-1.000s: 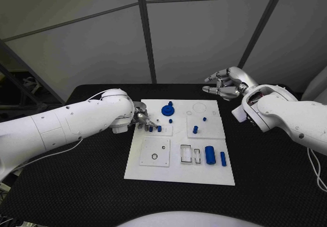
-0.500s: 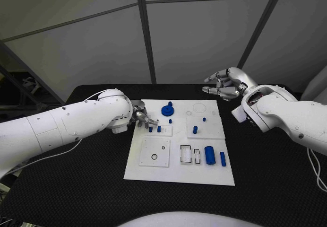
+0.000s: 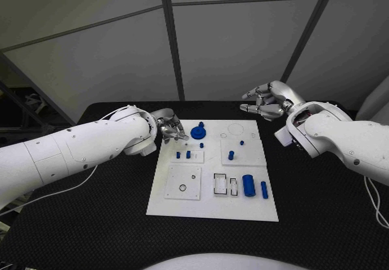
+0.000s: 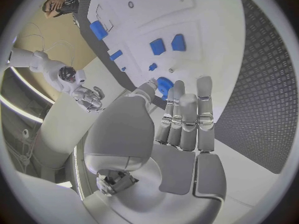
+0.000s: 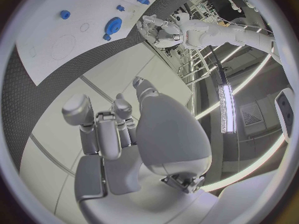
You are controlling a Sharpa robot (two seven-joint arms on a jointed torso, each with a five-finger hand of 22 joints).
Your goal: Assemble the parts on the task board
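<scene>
The white task board point(image 3: 212, 169) lies mid-table. On it are a round blue part point(image 3: 199, 133), two short blue pegs point(image 3: 183, 153) side by side, more small pegs point(image 3: 231, 154) and a thick blue cylinder point(image 3: 249, 185) next to a thin one. My left hand point(image 3: 172, 130) hovers at the board's far left edge beside the round part point(image 4: 164, 84). Its fingers point(image 4: 187, 114) are bent, part open, and hold nothing. My right hand point(image 3: 267, 100) hangs beyond the board's far right corner, with its fingers point(image 5: 102, 129) curled in on nothing.
A square inset with a small hole point(image 3: 184, 181) and rectangular slots point(image 3: 220, 183) occupy the board's near half. Black table point(image 3: 89, 219) surrounds the board on all sides. My bulky left forearm point(image 3: 89, 146) lies just off the board's left edge.
My left hand has drawn back from the two short pegs toward the board's far left edge; the pegs stay standing. The right hand has not moved.
</scene>
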